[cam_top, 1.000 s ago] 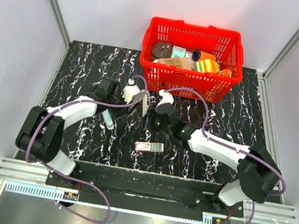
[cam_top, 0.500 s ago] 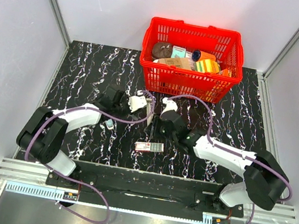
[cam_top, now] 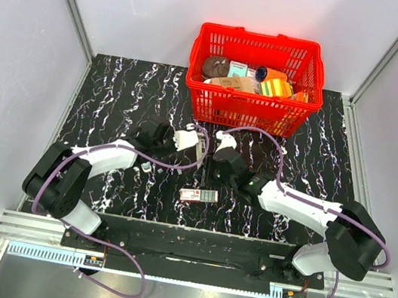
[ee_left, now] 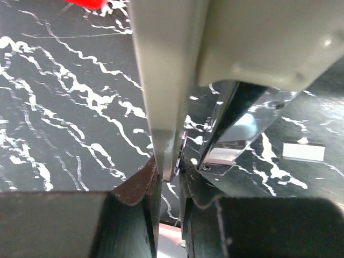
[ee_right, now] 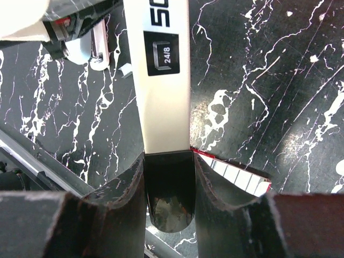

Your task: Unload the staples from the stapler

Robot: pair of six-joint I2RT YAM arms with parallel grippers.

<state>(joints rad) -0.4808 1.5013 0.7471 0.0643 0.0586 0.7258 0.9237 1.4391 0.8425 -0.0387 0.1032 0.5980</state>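
Saw left gripper (ee_left: 167, 174) pinching thin edge of stapler (ee_right: 164, 80), right gripper (ee_right: 168, 166) clamped on its black end. Judged light, stiff, slick; best gripped across narrow sides.

Smooth plastic stapler (ee_right: 164, 107), glossy marbled table (cam_top: 117, 89)

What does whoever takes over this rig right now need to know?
Left gripper: shut on a thin pale edge of the stapler.
Right gripper: shut on the stapler's black end.
Where: the stapler is held between both grippers, in front of the red basket. The red-and-white box lies on the table nearer the arm bases.
Done: both arms have a grip on the stapler.
Left: some staples show outside it, and I cannot tell whether the magazine is open. Probably next: open it and get the staples out.
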